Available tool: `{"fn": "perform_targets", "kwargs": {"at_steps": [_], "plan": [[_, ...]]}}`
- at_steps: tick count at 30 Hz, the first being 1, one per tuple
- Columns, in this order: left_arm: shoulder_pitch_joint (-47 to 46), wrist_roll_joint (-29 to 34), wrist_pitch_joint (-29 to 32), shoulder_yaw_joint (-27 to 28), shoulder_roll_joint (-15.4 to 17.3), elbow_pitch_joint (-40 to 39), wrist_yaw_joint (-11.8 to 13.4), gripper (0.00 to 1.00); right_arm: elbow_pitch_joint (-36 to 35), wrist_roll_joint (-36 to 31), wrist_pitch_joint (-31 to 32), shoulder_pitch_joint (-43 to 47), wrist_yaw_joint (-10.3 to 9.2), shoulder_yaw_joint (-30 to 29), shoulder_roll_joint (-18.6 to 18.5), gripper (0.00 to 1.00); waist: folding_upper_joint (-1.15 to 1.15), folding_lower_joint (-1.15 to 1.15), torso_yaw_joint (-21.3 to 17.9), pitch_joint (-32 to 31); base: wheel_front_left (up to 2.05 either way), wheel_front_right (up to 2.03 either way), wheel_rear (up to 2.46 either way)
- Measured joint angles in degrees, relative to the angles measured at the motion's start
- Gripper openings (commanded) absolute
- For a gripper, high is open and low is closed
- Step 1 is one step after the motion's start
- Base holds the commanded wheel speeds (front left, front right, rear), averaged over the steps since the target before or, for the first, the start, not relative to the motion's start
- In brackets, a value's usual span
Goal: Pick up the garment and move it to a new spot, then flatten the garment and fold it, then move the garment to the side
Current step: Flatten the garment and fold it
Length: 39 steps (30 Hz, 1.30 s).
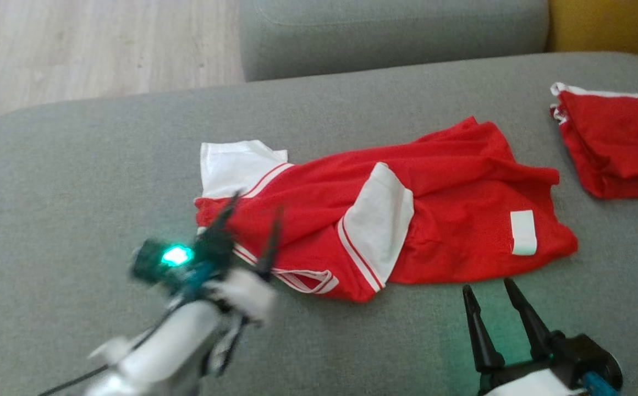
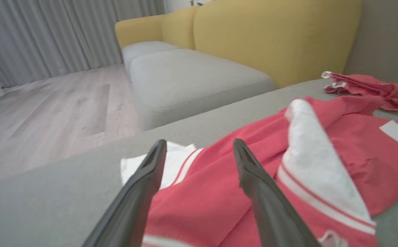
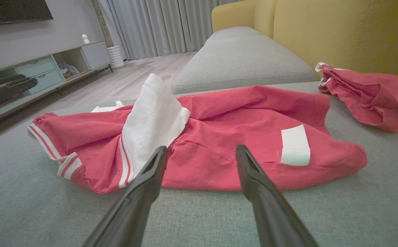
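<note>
Grey cushion (image 1: 77, 192) takes up most of the head view, with pale wood floor (image 1: 77, 44) past its far left corner and a 2nd grey seat (image 1: 396, 33) behind it. The garment (image 1: 451, 176), red with white sleeves and striped trim, lies crumpled across the middle of the cushion, stretched from left to right. 1 sleeve (image 1: 236, 165) lies flat at its far left end. The 2nd sleeve (image 1: 379, 220) is turned over on top of the red body near the middle. A white label (image 1: 523, 232) shows toward the right end. The left gripper (image 1: 257, 203), blurred in the head view, is over the garment's left end with its 2 fingers (image 2: 144, 185) spread wide and nothing between them; whether the tips touch the cloth I cannot tell. The right gripper (image 1: 487, 286) is at the lower right, its jaws also wide and empty, over bare cushion just beside the garment's near edge, below the label and apart from the cloth. A red pile (image 1: 616, 143) with white trim sits at the cushion's far right, apart from the garment. A yellow backrest (image 2: 271, 34) rises behind it. Grey curtains (image 3: 157, 24) and a low cabinet (image 3: 41, 68) stand across the room.
</note>
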Motion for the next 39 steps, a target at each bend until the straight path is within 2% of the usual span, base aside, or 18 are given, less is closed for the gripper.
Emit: {"fn": "perform_targets", "kwargs": {"at_steps": [4, 9, 12, 15, 20, 27, 34, 35, 36, 37, 39], "plan": [[-6.93, 4.17, 3.6, -4.41, -6.04, -0.58, -0.21, 1.0, -0.08, -0.38, 0.0, -1.55, 0.0, 0.05, 0.0, 1.0, 0.0, 0.01, -1.25, 2.06, 0.0, 0.0, 0.0], [-11.87, 4.33, 7.81, -8.22, -14.34, 2.0, -4.72, 1.0, -0.09, -0.4, 0.0, -3.11, 0.0, 0.37, -0.01, 1.0, 0.0, 0.01, -3.34, 4.98, 0.0, 0.0, 0.0], [-13.13, 2.33, 9.68, -8.79, -17.14, 5.54, -7.24, 1.0, -0.11, -0.4, 0.0, -4.13, 0.0, 0.76, -0.02, 1.0, 0.0, 0.01, -4.78, 6.7, 0.0, 0.0, 0.0], [-14.72, -0.32, 11.81, -8.75, -17.79, 9.8, -8.65, 1.0, -0.11, -0.4, 0.0, -5.41, 0.0, 1.29, -0.02, 1.0, 0.0, 0.01, -6.42, 8.21, 0.0, 0.0, 0.0], [-17.42, -2.36, 13.55, -8.77, -17.84, 15.96, -8.77, 1.0, -0.21, -0.38, 0.0, -6.82, 0.0, 1.79, -0.02, 1.0, 0.0, 0.01, -8.45, 10.06, 0.0, 0.0, 0.0], [-18.84, -7.4, 15.35, -11.46, -18.01, 17.95, -9.12, 1.0, -0.24, -0.38, 0.0, -7.21, 0.0, 2.08, -0.02, 1.0, 0.0, 0.01, -10.44, 12.39, 0.0, 0.0, 0.0], [-19.78, -8.38, 15.84, -13.48, -18.01, 20.11, -8.53, 1.0, -0.1, -0.37, 0.0, -8.45, 0.0, 3.0, -0.02, 1.0, 0.0, 0.01, -11.31, 12.35, 0.0, 0.0, 0.0], [-19.78, -8.37, 15.78, -13.7, -18.02, 20.4, -8.22, 0.93, -0.1, -0.37, 0.0, -8.47, 0.0, 3.13, -0.02, 1.0, 0.0, 0.0, -11.4, 12.32, 0.0, 0.0, 0.0], [-19.79, -8.37, 15.68, -13.91, -18.03, 20.73, -8.1, 0.67, -0.08, -0.37, 0.0, -8.47, 0.0, 3.14, -0.02, 1.0, 0.0, 0.0, -11.46, 12.29, 0.0, 0.0, 0.0], [-19.79, -8.37, 15.61, -14.07, -18.03, 21.0, -8.11, 0.47, -0.04, -0.37, 0.0, -8.47, 0.0, 3.13, -0.02, 1.0, 0.0, 0.0, -11.52, 12.26, 0.0, 0.0, 0.0], [-19.79, -8.38, 15.61, -14.23, -18.03, 21.53, -8.1, 0.24, 0.02, -0.37, -0.01, -8.47, 0.0, 3.13, -0.02, 1.0, 0.0, 0.0, -11.6, 12.19, 0.0, 0.0, 0.0]]}}
